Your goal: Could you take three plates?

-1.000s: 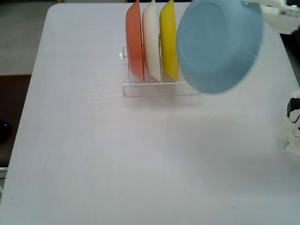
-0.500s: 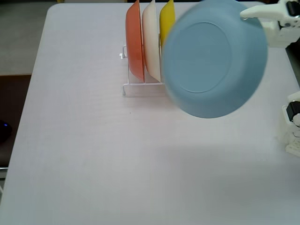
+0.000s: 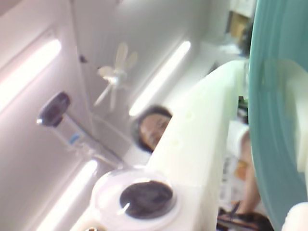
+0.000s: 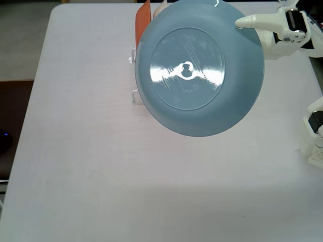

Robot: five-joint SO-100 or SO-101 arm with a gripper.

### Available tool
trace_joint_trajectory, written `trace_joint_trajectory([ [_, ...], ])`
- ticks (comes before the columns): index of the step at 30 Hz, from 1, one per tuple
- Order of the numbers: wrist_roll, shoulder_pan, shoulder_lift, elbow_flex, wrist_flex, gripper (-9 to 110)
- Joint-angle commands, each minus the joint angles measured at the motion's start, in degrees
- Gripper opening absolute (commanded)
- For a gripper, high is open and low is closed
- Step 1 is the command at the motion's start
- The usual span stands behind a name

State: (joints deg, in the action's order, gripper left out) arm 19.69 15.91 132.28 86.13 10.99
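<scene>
In the fixed view a grey-blue plate (image 4: 199,68) hangs above the table with its underside facing the camera. My gripper (image 4: 240,22) is shut on its upper right rim. Behind the plate, in a white wire rack (image 4: 133,95), an orange plate (image 4: 143,17) and a sliver of the cream-white plate (image 4: 159,6) stand on edge. The yellow plate is hidden behind the held plate. The wrist view points up at the ceiling, with the plate (image 3: 279,120) edge-on at the right, against a white finger (image 3: 202,144).
The arm's white base (image 4: 315,136) stands at the table's right edge. The table (image 4: 91,166) is pale lilac, with its left edge next to a dark floor. The wrist view shows ceiling lights and a person.
The gripper has swung the grey-blue plate left and turned it flatter toward the fixed camera. It now covers the yellow plate and most of the rack.
</scene>
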Motion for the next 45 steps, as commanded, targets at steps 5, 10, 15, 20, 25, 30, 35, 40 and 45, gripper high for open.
trace_joint_trajectory([
  [5,1.93,0.44,-2.64,-0.70,-8.44,-1],
  [10,2.64,0.18,-3.87,-0.70,-10.37,-1],
  [15,2.72,-0.09,-3.87,-0.70,-10.37,-1],
  [20,2.64,-0.09,-3.87,-0.53,-10.37,-1],
  [25,2.99,-0.09,-3.25,0.53,-10.37,-1],
  [30,3.16,0.00,-2.46,1.49,-10.37,-1],
  [35,3.08,0.00,-1.85,2.37,-10.37,0],
  [40,3.34,0.00,-0.79,4.04,-10.37,0],
  [45,7.21,-0.09,-0.18,4.13,-8.61,8],
])
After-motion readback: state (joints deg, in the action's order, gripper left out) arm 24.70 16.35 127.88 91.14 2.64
